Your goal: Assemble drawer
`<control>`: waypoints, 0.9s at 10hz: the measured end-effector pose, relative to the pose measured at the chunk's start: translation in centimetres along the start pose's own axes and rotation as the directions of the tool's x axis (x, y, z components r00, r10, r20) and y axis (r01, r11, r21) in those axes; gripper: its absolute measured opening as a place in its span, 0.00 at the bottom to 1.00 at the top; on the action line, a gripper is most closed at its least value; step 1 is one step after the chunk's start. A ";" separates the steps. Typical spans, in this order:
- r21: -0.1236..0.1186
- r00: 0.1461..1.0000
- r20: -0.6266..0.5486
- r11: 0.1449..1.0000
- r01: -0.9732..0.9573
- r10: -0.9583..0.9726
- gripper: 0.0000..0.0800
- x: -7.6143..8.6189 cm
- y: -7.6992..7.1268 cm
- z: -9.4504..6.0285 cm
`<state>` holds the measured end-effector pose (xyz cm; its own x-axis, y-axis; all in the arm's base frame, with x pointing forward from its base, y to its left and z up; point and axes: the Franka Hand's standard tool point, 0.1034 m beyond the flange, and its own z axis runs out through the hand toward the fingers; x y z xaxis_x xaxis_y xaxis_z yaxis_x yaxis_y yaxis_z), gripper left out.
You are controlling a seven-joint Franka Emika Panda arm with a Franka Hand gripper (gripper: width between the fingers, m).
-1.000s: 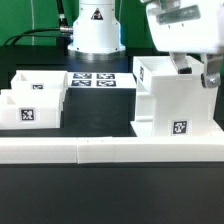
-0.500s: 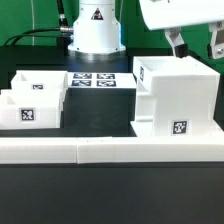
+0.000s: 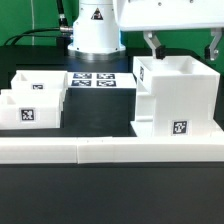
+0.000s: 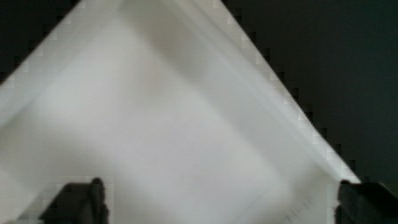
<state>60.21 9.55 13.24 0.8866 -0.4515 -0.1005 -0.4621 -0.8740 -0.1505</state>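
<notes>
At the exterior view's left the drawer's two small trays sit side by side on the black table (image 3: 100, 200). The front tray (image 3: 24, 112) is nearest the edge of the picture, and the rear tray (image 3: 42, 88) is just behind and beside it. Each shows a square tag on its near face.

Along the front runs the long low white wall (image 3: 100, 150), with both trays just behind it. Toward the middle, farther back, the marker board (image 3: 95, 80) lies flat in front of the arm's white base (image 3: 95, 28).

At the exterior view's right stands the tall casing (image 3: 180, 100). It is upright, close behind the wall, with a tag low on its near face and a hollow showing at its top.

Above it hangs the gripper (image 3: 184, 50), spread wide and grasping nothing. Its dark fingers (image 3: 152, 46) sit roughly over the casing's two sides, and whether the tips touch the rim cannot be told.

In the wrist view the casing's white surface (image 4: 178, 130) fills the picture, blurred. The gripper (image 4: 210, 200) shows only as two fingertips (image 4: 75, 200) far apart.
</notes>
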 end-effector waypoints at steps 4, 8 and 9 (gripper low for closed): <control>-0.003 0.939 0.002 0.939 0.344 -0.344 0.81 0.0 0.8 0.0; -0.024 0.912 0.000 0.912 0.409 -0.409 0.81 -0.5 8.4 -1.8; -0.032 0.908 -0.012 0.907 0.419 -0.420 0.81 -0.5 10.5 -1.4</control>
<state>54.99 0.35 13.14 0.9989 -0.0450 -0.0157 -0.0468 -0.9880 -0.1473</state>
